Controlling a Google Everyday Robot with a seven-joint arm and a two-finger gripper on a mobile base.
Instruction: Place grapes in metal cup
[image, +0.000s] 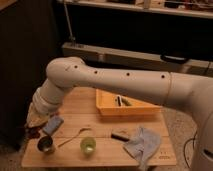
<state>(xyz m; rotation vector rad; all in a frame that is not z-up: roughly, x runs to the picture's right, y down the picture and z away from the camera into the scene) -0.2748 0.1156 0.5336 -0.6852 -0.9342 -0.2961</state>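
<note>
Gripper (36, 129): largely hidden behind the arm's wrist, low left above the metal cup (46, 144).
Grapes (33, 133): only a dark blur.

The pale wooden table (107, 156) looks matt. On it stand a small shiny steel cup (46, 145) and a translucent green plastic cup (88, 146) — near a soft, crumpled grey-blue cloth (142, 144). The gripper (36, 128), at the table's left edge, looks matt — above it a smooth white arm (115, 82).

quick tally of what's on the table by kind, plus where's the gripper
Cups: 2, metal cup and green cup
Trays: 1, yellow tray
Cloths: 1, blue cloth
Grapes: 1 bunch
Total of these: 5
Gripper: at the table's left edge, above the metal cup.
</note>
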